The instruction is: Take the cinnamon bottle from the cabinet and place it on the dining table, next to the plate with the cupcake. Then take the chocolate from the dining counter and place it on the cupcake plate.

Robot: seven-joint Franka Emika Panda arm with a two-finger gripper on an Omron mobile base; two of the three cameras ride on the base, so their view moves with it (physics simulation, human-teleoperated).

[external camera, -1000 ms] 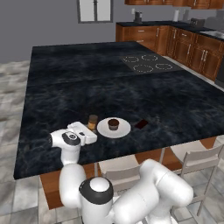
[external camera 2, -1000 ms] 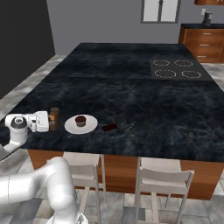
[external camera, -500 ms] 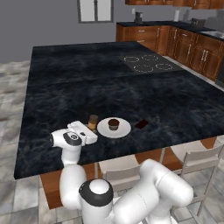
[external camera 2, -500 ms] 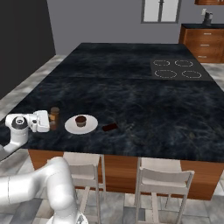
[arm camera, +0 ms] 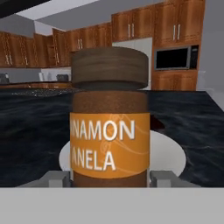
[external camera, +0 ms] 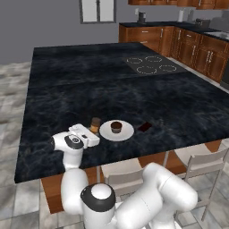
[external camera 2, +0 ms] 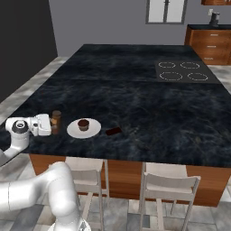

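Observation:
The cinnamon bottle [arm camera: 110, 131], brown with an orange label band, stands upright on the black marbled dining table [external camera: 112, 85] near its front left edge. It is just left of the white plate [external camera: 127, 134] that carries the cupcake [external camera: 116, 126]. My gripper [external camera: 93, 130] reaches in level from the left, and its fingertips [arm camera: 56, 178] press the bottle's sides: shut on it. The chocolate [external camera: 144, 127] lies flat on the stone just right of the plate. From the right base view, the gripper, bottle, plate [external camera 2: 72, 131], cupcake [external camera 2: 83, 124] and chocolate [external camera 2: 113, 131] line up left to right.
A cooktop [external camera: 150, 65] is set into the far right of the island. Two chairs [external camera 2: 167, 185] are tucked under the front edge. Wooden base cabinets [external camera: 188, 44] line the back right wall. The stone top stretches bare behind the plate.

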